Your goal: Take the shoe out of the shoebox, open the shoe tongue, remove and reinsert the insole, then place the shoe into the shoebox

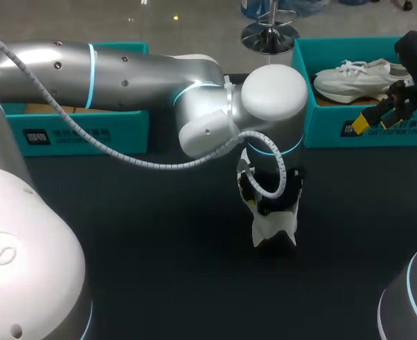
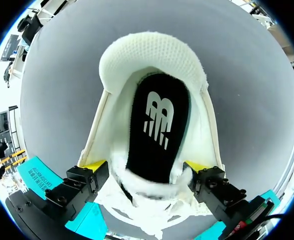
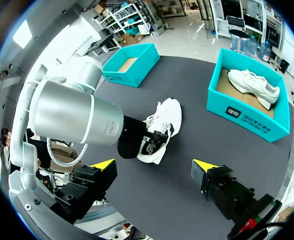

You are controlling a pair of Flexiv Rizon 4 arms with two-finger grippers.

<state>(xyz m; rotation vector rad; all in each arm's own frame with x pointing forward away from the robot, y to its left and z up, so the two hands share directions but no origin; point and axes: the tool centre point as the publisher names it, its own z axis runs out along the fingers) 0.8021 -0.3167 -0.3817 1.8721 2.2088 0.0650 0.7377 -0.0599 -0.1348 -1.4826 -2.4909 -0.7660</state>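
Gripping the white shoe with the left claw — yellow fingertips pressed against both sides of its collar, out in the middle of the dark surface. Inside the opening, a black insole. Holding the right claw spread wide on nothing, close by the front of the teal shoebox — in there, a second white shoe. Behind the left arm, another teal box.

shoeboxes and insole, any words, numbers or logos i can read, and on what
insole of the shoe: white logo mark only, no legible words
right shoebox, front: CAN'T STOP WON'T STOP, and Chinese characters
left shoebox, front: label, too small to read
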